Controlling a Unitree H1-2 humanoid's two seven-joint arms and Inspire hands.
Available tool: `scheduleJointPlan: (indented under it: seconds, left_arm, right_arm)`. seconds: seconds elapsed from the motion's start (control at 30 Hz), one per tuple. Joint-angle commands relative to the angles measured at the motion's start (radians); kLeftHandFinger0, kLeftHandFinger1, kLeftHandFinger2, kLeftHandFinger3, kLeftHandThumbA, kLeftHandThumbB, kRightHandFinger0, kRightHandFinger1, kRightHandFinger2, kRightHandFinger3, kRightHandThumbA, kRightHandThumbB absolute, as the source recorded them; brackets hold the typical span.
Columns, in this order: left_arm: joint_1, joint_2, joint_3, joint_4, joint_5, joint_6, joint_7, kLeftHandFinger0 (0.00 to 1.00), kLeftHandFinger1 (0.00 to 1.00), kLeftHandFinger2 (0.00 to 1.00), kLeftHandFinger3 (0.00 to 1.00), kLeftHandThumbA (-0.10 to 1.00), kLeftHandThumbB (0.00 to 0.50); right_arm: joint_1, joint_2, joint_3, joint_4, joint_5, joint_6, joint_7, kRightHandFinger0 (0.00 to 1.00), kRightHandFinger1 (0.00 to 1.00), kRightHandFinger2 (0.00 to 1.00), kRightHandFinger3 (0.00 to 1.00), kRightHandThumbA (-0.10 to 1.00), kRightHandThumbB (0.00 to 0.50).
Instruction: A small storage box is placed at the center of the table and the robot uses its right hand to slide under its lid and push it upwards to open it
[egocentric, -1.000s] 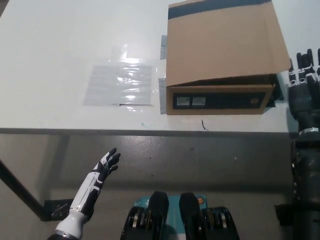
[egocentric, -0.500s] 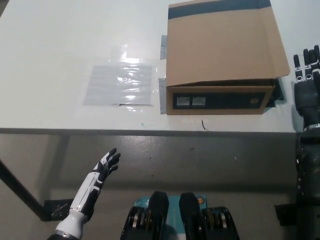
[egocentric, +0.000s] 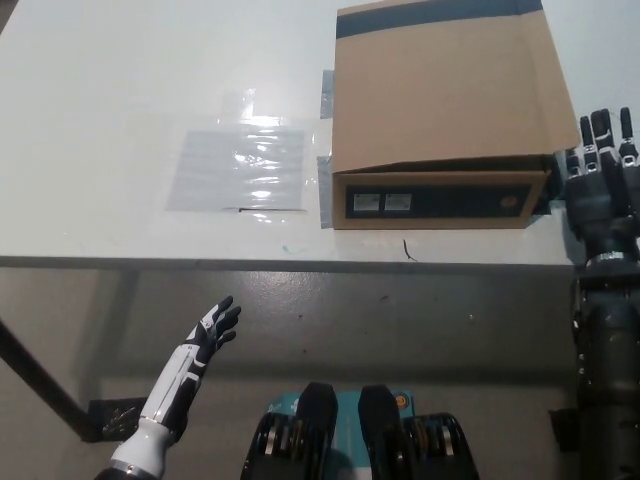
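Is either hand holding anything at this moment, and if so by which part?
Nothing is held. The right hand is open beside the storage box, at its lid's right corner, gripping nothing. The left hand hangs open below the table edge.

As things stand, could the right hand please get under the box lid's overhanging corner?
Probably yes: the right hand is open beside the storage box, right by the lid corner that juts past the base, with nothing between them.
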Motion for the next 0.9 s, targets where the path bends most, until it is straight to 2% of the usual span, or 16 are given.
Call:
scheduleJointPlan:
  seconds: [0.0, 0.17, 0.23, 0.5, 0.87]
  left_arm:
    - [-0.024, 0.01, 0.0, -0.012, -0.02, -0.037, -0.017, 1.0, 1.0, 1.0, 1.0, 1.0, 0.5]
    - [-0.025, 0.009, -0.002, -0.008, -0.016, -0.037, -0.016, 1.0, 1.0, 1.0, 1.0, 1.0, 0.5]
    - [-0.023, 0.011, 0.0, -0.015, -0.017, -0.031, -0.016, 1.0, 1.0, 1.0, 1.0, 1.0, 0.5]
    - [-0.024, 0.013, -0.001, -0.008, -0.021, -0.037, -0.021, 1.0, 1.0, 1.0, 1.0, 1.0, 0.5]
    - [-0.025, 0.011, -0.003, -0.012, -0.014, -0.037, -0.017, 1.0, 1.0, 1.0, 1.0, 1.0, 0.5]
  right_arm:
    - [-0.069, -0.003, -0.01, 0.022, -0.015, -0.052, 0.042, 1.0, 1.0, 1.0, 1.0, 1.0, 0.313]
    - [-0.065, 0.007, 0.005, -0.003, -0.032, -0.051, 0.045, 1.0, 1.0, 1.0, 1.0, 1.0, 0.338]
    - [-0.068, 0.018, 0.013, -0.024, -0.037, -0.046, 0.036, 1.0, 1.0, 1.0, 1.0, 1.0, 0.325]
    - [-0.063, 0.056, 0.038, -0.127, -0.056, -0.016, -0.008, 1.0, 1.0, 1.0, 1.0, 1.0, 0.331]
    - [-0.052, 0.085, 0.066, -0.247, -0.04, 0.026, -0.017, 1.0, 1.0, 1.0, 1.0, 1.0, 0.316]
